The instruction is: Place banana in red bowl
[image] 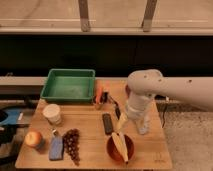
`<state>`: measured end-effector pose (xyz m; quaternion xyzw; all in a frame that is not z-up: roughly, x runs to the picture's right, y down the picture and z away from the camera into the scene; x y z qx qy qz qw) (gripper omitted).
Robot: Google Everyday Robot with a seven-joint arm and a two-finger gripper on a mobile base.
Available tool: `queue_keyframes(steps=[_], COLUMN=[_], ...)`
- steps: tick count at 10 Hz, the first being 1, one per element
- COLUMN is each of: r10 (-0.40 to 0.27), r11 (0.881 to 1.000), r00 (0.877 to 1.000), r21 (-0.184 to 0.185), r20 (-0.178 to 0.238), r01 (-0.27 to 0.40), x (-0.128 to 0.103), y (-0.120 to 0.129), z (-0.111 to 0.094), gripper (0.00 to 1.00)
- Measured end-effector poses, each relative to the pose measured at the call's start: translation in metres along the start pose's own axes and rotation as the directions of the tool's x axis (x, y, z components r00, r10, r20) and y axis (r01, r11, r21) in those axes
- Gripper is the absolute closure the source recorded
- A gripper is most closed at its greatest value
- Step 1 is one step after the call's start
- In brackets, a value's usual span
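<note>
The pale yellow banana [121,146] lies in the orange-red bowl [111,148] near the table's front edge, its tip pointing toward the front. My gripper [122,122] hangs on the white arm high above the table, behind and to the right of the bowl. It is open, with the banana below it and apart from it.
A black bar [107,123] lies just left of the gripper. A pale bottle [144,125] stands to its right. A green tray [69,85] is at the back left, with an orange item [100,95] beside it. A white cup [52,114], an apple [34,139], a blue item [56,149] and grapes [72,145] are on the left.
</note>
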<state>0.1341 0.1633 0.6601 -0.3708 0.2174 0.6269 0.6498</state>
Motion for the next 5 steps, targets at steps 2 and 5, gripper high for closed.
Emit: queue_keyframes(steps=[2, 5], r10=[0.029, 0.028], r11=[0.999, 0.999], r00=[0.997, 0.997], r21=[-0.035, -0.036], r20=[0.077, 0.076], r01=[-0.027, -0.025], x=[-0.0158, -0.0163], y=[-0.0154, -0.0145], z=[-0.018, -0.0168], gripper=[0.34, 0.34])
